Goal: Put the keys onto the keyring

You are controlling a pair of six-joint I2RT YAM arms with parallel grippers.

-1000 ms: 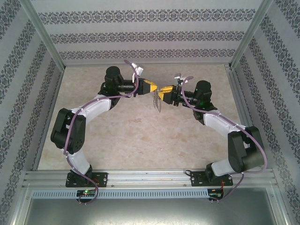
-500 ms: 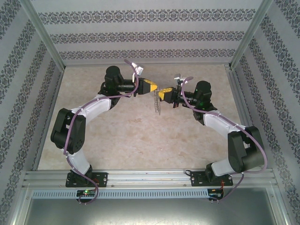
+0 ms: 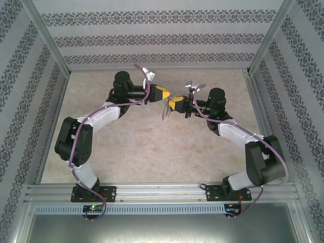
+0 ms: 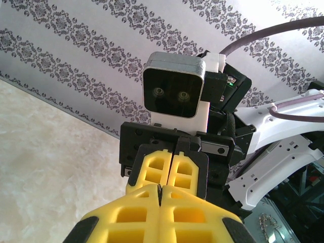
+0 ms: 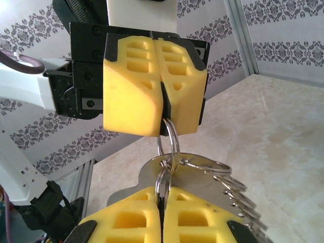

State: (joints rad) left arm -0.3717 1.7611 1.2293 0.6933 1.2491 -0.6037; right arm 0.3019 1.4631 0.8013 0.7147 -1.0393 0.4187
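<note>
The keyring (image 3: 165,110) is a silver bundle hanging in mid-air between both grippers. In the right wrist view its large split ring (image 5: 171,135) is pinched by my left gripper (image 5: 162,117), which is shut from above. My right gripper (image 5: 162,196) is shut on a small split ring (image 5: 162,178) linked to the large one. A flat silver plate (image 5: 144,178) and a row of several rings (image 5: 238,195) hang behind. Whether the plate is one of the keys I cannot tell. From above, the left gripper (image 3: 165,95) and right gripper (image 3: 172,104) meet tip to tip. The left gripper (image 4: 160,188) faces the right one's fingers (image 4: 185,172).
The marbled tabletop (image 3: 152,152) lies well below the raised grippers. Patterned walls and aluminium posts (image 3: 263,40) close the cell at the back and sides. A rail (image 3: 162,192) runs along the near edge by the arm bases.
My right gripper has closed on the small ring and shifted slightly. The ring bundle, which hung straight down, now tilts between the grippers. The left arm has stayed put.
</note>
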